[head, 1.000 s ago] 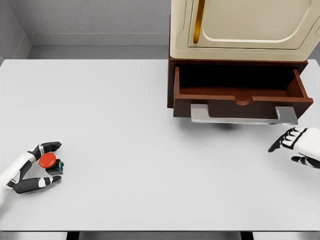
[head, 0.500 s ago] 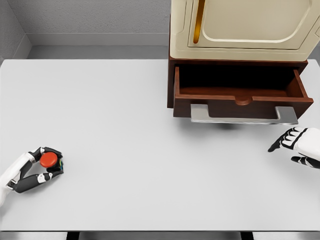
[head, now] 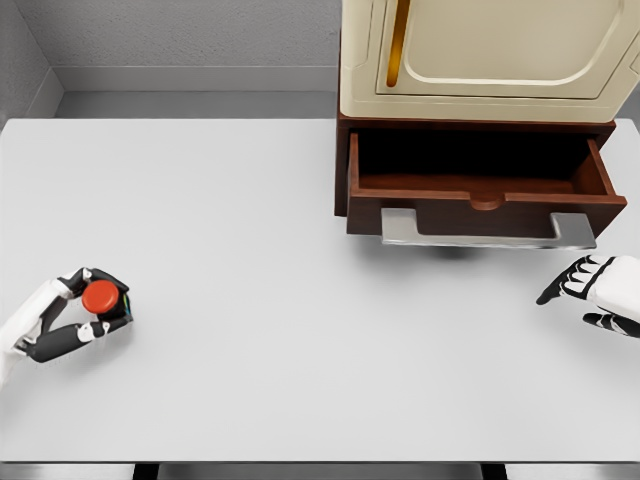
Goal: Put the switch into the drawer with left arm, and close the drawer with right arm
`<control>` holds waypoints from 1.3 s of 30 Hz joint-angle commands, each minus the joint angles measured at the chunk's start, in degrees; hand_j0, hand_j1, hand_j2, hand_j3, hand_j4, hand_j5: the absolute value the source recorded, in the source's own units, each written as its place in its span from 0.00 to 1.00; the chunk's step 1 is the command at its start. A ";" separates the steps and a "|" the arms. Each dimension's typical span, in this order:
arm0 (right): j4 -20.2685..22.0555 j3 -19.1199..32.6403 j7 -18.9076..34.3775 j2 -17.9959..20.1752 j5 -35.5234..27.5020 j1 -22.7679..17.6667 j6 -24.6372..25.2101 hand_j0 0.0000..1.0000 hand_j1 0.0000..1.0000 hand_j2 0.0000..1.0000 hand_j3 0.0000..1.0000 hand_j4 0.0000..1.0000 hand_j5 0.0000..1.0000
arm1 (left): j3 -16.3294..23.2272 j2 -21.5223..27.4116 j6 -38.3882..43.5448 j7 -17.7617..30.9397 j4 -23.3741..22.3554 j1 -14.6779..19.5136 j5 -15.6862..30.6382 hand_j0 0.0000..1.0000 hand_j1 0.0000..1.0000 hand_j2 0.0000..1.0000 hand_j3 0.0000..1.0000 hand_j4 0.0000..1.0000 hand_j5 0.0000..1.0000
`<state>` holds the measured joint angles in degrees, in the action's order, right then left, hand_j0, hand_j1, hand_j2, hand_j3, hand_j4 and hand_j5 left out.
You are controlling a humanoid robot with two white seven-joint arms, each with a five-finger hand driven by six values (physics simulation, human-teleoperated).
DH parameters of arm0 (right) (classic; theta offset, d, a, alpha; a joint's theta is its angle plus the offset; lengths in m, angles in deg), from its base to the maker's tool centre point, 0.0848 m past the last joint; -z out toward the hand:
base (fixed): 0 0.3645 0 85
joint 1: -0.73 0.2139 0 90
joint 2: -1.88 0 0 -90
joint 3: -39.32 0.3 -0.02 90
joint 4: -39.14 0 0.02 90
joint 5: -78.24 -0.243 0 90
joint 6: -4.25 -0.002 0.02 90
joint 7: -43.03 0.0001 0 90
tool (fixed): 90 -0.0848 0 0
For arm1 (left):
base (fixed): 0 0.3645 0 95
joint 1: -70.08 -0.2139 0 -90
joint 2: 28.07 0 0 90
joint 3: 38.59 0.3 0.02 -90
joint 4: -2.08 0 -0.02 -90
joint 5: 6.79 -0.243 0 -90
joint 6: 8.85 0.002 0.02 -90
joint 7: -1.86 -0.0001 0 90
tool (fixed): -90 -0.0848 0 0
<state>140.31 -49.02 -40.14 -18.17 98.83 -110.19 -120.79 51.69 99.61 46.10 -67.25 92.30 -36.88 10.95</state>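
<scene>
While left hand (head: pixel 62 318) grips switch (head: pixel 103 297); right hand (head: pixel 597 291) rests.

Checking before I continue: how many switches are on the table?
1. The switch, red-topped, sits near the table's left edge inside the left hand's closed fingers. None shows elsewhere; the drawer's inside looks empty.

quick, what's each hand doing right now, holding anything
Left hand: closed around the red-button switch.
Right hand: open, holding nothing, resting by the table's right edge.
</scene>
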 commanded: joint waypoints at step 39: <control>-0.10 -0.08 0.11 -2.36 -0.11 0.70 0.04 0.70 0.70 0.70 0.70 0.70 0.70 | 15.28 -10.26 8.07 0.11 4.61 28.83 -13.17 0.40 0.40 0.40 0.40 0.40 0.40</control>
<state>140.24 -49.10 -40.01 -20.58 99.04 -109.48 -120.79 66.84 90.82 53.36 -67.13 96.88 -7.52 0.08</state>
